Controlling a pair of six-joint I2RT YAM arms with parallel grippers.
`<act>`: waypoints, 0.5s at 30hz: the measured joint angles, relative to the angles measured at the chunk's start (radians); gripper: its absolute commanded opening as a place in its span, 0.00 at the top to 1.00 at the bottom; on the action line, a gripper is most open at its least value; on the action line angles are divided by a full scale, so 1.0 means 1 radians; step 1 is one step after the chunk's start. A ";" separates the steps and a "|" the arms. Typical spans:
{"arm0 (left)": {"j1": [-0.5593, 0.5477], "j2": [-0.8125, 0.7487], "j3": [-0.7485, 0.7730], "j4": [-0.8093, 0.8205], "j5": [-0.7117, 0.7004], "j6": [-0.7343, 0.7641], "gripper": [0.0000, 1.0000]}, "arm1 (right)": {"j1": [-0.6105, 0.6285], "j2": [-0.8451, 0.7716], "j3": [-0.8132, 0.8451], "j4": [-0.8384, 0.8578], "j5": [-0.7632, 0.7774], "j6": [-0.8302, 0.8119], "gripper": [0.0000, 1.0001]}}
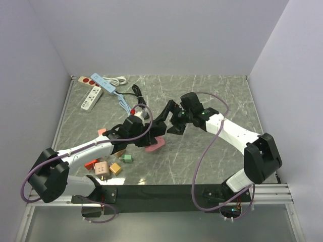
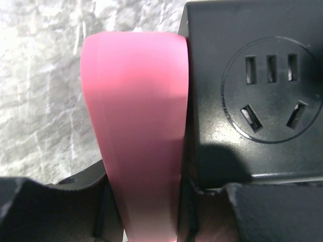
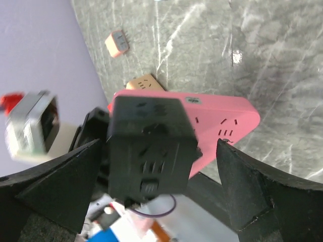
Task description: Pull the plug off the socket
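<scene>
1. A pink socket strip (image 1: 155,143) is held up off the marbled counter (image 1: 212,96), near its middle, by the left end effector (image 1: 143,137).
2. The left end effector is seen clamped on that strip; in the left wrist view the strip's narrow edge is flanked by the dark fingers (image 2: 45,206) at the bottom of the picture.
3. The black cube plug (image 3: 149,151) is found pressed flush against the broad face of the pink socket strip, at the end nearest the left end effector.
4. A round socket face with slots is shown on the side of the plug that is turned towards the left wrist camera.
5. The right end effector (image 3: 159,143) is spread wide apart, with one finger placed on each side of the plug.
6. A clear gap is seen between the plug and one finger; whether the other finger touches it cannot be told.
7. A white power strip (image 1: 91,98) and a blue one (image 1: 103,83) are laid at the far left corner of the counter.
8. Small peach (image 1: 101,169), tan (image 1: 116,168) and green (image 1: 127,158) adapters are scattered beside the left arm.
</scene>
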 measured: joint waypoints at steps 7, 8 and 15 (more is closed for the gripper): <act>-0.024 0.013 0.001 0.016 -0.039 -0.002 1.00 | 0.033 0.080 0.001 0.032 -0.026 0.106 0.16; -0.025 0.019 0.001 0.018 -0.041 -0.002 1.00 | 0.042 0.093 0.002 0.048 -0.036 0.118 0.22; -0.025 0.029 0.001 0.019 -0.082 -0.020 1.00 | 0.058 0.131 -0.015 0.161 -0.070 0.169 1.00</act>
